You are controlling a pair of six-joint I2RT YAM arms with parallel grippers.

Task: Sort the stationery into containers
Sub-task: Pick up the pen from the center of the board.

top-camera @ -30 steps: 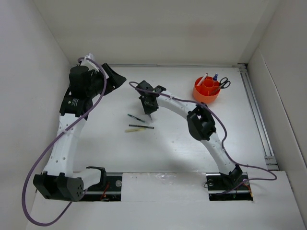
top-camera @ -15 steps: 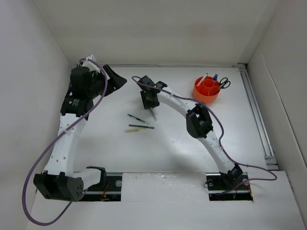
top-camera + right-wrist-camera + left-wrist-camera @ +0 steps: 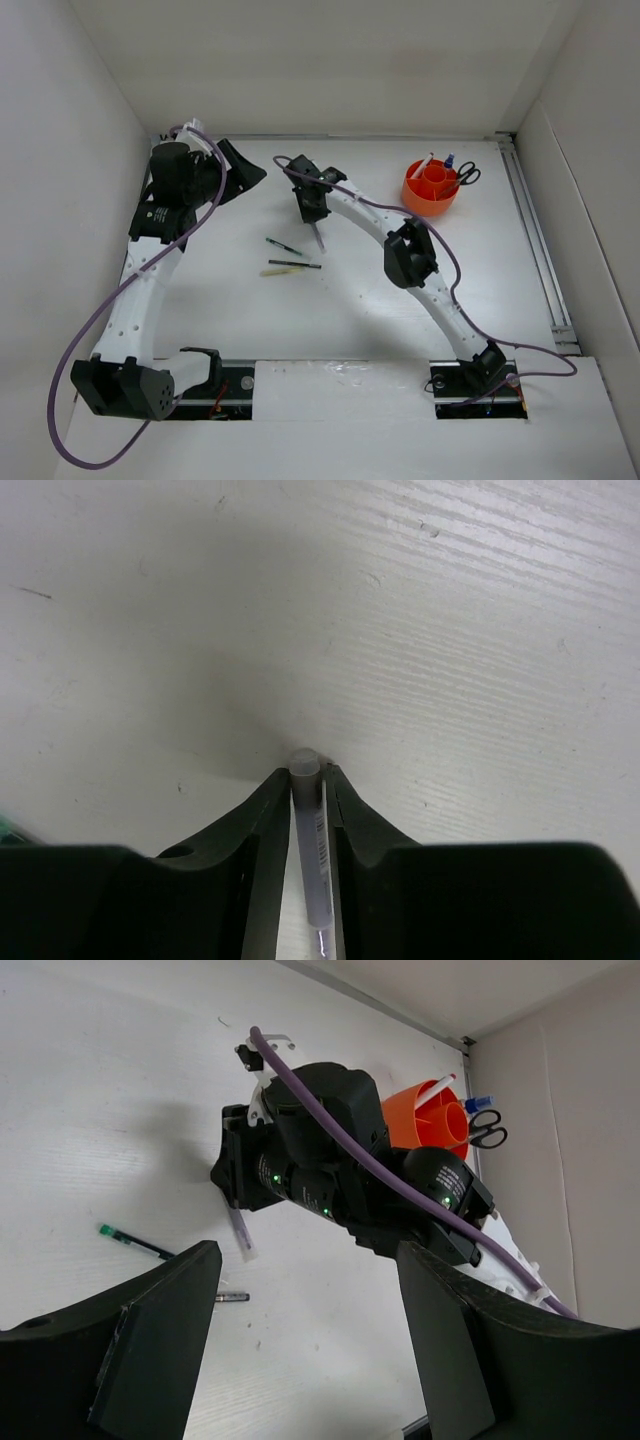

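The white table [image 3: 480, 290] carries everything, and the right arm arches across its middle with the right gripper [image 3: 307, 774] down at the table in the far centre, its two fingers pressed together on a grey pen [image 3: 308, 860] that lies between them on the surface. The left gripper [image 3: 243, 168] hovers well apart to the left with its fingers spread wide and nothing between them. The orange cup [image 3: 430, 205] stands toward the far right, already holding the black-handled scissors [image 3: 467, 176], a white pen [image 3: 425, 166] and a blue-capped item [image 3: 478, 1104]. The step in hand looks like carrying the grey pen over to that cup: it would pay to lift it first so the tip passes above the rim, centre it over a free compartment (which one is free cannot be told from here), and part the fingers only once the tip is inside. The scissor handles and the slanting white pen jut above the rim and could deflect the tip. Three thin pieces lie loose just nearer than the right gripper: a green-ended pen [image 3: 284, 246], a dark pen [image 3: 295, 264] and, beside it, a pale yellow stick [image 3: 275, 271], all yet to be sorted.
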